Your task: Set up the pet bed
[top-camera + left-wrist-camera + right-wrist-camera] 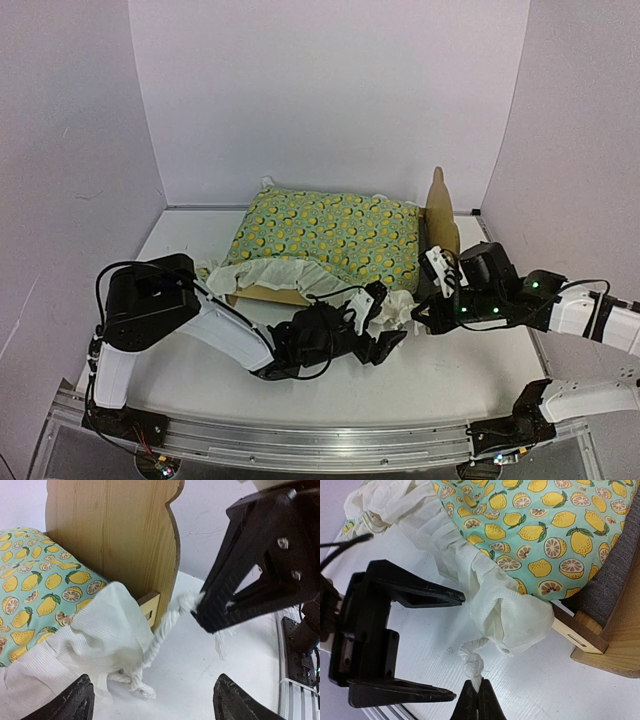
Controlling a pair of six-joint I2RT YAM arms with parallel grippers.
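I'm seeing the pet bed sitting toward the back right of the table, with its headboard standing upright at the right end in the top view. The lemon-print quilt is lying over the frame and hiding most of it. Its white ruffle is spilling over the near rail at the headboard corner. The grey base panel is showing between the quilt's edge and the headboard.

The right gripper is sitting low over the table just in front of that corner, jaws pressed together and pinching a white twisted cord. The cord is running from under the ruffle out to the fingertips, with a loop of it hanging above the table.

The left gripper is hovering opposite the right one, jaws spread wide and gripping nothing. The cord and the ruffle corner are lying ahead of the open jaws, and as far as I'm seeing they're touching neither finger. The two grippers are sitting near each other but apart, both at the bed's near headboard corner. I'm not able to tell where the cord is attaching under the ruffle.
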